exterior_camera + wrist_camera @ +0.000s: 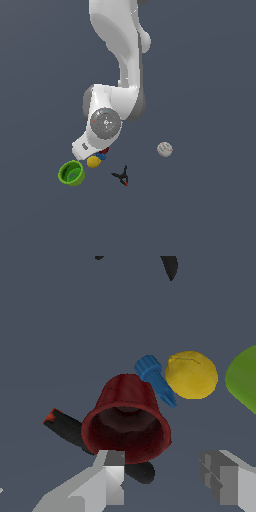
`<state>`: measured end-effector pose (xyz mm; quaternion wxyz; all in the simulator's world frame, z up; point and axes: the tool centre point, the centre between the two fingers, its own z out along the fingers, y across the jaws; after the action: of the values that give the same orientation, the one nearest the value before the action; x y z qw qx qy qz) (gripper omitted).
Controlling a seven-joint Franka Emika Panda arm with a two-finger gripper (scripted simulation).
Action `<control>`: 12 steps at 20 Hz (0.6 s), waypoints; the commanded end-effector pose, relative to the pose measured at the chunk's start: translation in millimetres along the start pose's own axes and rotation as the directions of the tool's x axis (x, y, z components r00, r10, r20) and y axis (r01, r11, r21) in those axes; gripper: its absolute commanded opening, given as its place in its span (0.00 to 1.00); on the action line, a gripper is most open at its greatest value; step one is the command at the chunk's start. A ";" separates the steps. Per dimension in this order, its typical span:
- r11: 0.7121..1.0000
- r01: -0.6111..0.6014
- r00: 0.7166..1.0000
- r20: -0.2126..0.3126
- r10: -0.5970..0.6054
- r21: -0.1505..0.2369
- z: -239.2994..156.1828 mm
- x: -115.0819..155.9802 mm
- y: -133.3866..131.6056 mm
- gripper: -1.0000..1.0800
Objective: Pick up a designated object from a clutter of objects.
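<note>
The dark red mug [127, 416] lies tilted with its dark mouth towards the wrist camera. In the exterior view only a sliver of the mug [104, 150] shows under the arm's hand [84, 145]. My gripper [167, 478] is open and empty just above the mug. One finger [110, 476] is at the mug's rim; the other [227, 481] is off to its side. A blue bit [156, 380] touches the mug, with a yellow ball [191, 375] beside it. A black clamp with a red tip [62, 425] lies partly behind the mug.
The bright green bowl [71, 173] sits at the exterior view's left of the yellow ball [93, 161]; its edge shows in the wrist view [245, 378]. A second black clamp [121, 176] and a white baseball [165, 149] lie apart to the exterior view's right.
</note>
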<state>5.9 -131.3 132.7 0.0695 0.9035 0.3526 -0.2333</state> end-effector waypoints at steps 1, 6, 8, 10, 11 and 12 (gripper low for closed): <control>0.998 0.057 0.998 0.028 -0.057 0.000 11.6 0.9 5.2 0.62; 0.991 0.132 0.989 0.067 -0.132 0.007 28.0 1.8 11.7 0.62; 0.988 0.151 0.986 0.076 -0.151 0.009 32.2 2.0 13.3 0.62; 0.986 0.164 0.983 0.082 -0.164 0.011 35.0 2.1 14.3 0.62; 0.986 0.168 0.982 0.084 -0.168 0.012 35.9 2.1 14.6 0.62; 0.985 0.170 0.982 0.085 -0.170 0.012 36.4 2.1 14.8 0.62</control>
<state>3.5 -150.7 100.2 0.0625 0.8614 0.4215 -0.2764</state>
